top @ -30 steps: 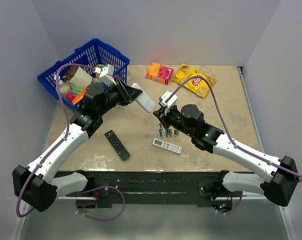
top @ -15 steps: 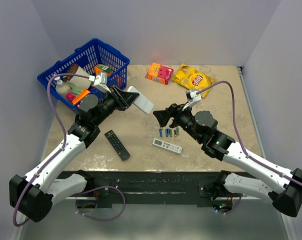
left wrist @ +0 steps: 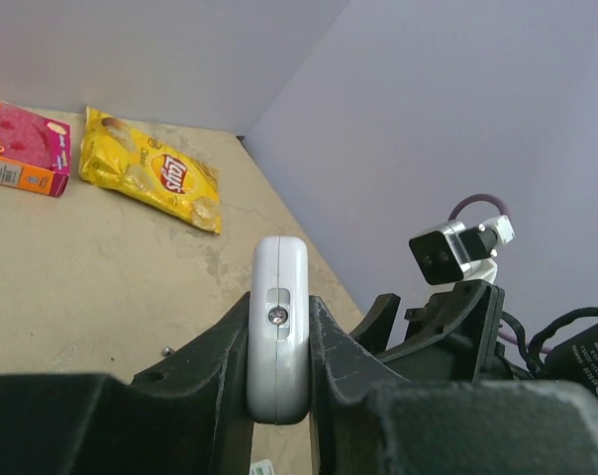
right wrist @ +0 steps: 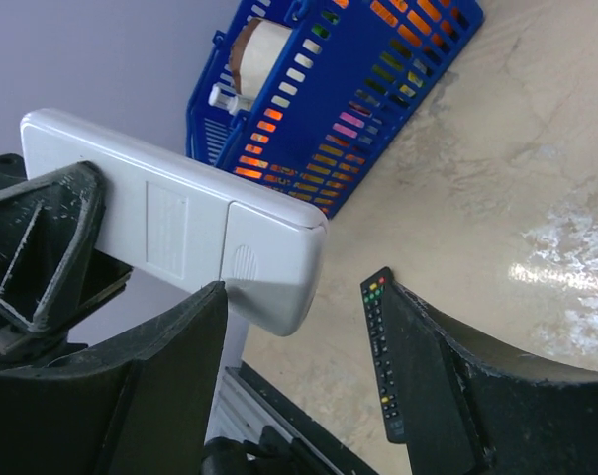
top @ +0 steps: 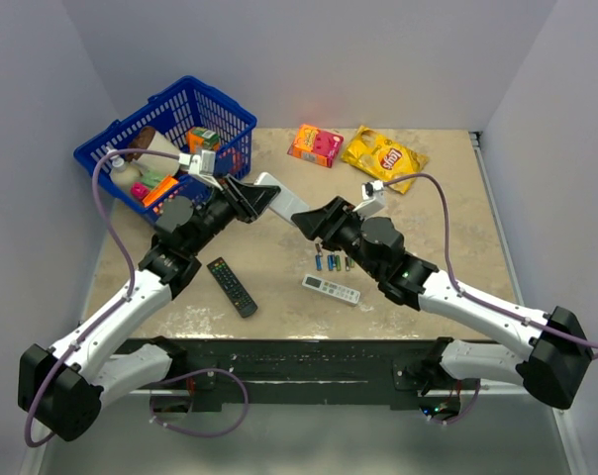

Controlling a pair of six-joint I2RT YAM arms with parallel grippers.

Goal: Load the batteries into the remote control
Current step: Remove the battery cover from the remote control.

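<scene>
My left gripper (top: 262,195) is shut on the white remote control (top: 287,205) and holds it in the air above the table, edge-on between the jaws (left wrist: 278,332). In the right wrist view the remote's plain white back (right wrist: 180,233) shows, with a ribbed battery cover near its free end. My right gripper (right wrist: 304,297) is open, and that free end lies between its fingers, close to the left finger (right wrist: 170,366). Whether they touch I cannot tell. Several small batteries (top: 334,262) lie in a row on the table below the right gripper (top: 307,220).
A long black remote (top: 232,286) and a slim white remote (top: 331,289) lie near the front. A blue basket (top: 170,129) of groceries stands at the back left. An orange-pink box (top: 315,144) and a yellow chip bag (top: 383,158) lie at the back.
My right gripper has opened and turned almost in place at the remote's free end. The left arm has shifted and turned the held remote toward it.
</scene>
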